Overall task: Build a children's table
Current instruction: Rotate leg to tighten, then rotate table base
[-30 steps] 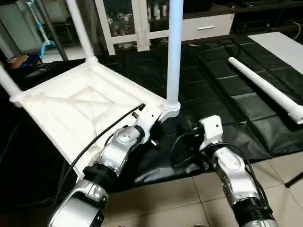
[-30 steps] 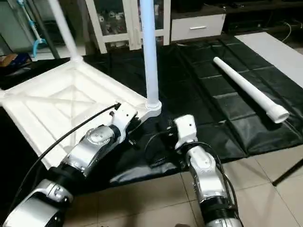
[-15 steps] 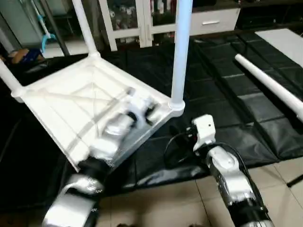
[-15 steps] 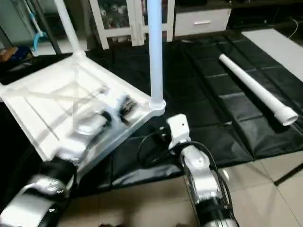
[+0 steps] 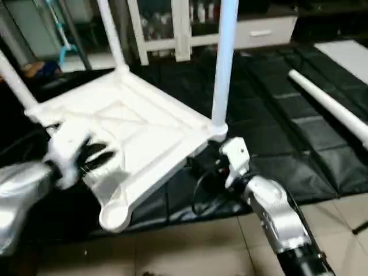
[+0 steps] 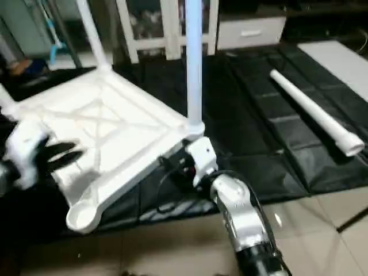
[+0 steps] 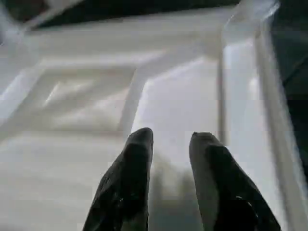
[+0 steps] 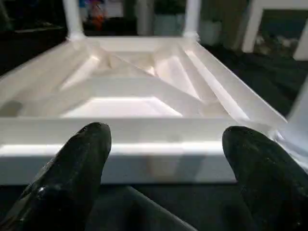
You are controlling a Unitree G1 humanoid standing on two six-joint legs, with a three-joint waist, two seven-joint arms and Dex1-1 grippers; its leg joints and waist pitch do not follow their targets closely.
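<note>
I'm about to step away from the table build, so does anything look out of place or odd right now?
One thing: the table top lies upside down with three legs screwed in, but its near corner socket is empty. The fourth leg lies loose on the black mat, off to the right, apart from the top.

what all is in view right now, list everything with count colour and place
table top: one, white, upside down on the black mat, ribbed underside up
screwed-in legs: three, white, standing up from corner sockets
empty corner socket: one, white, at the near corner
loose leg: one, white, lying on the mat on the right
mat: one, black, on the work table
cabinet: one, white, glass doors, at the back
drawer unit: one, white, beside the cabinet
left gripper: black fingers slightly apart, over the ribbed underside
right gripper: black fingers wide apart, facing the top's near edge
</note>
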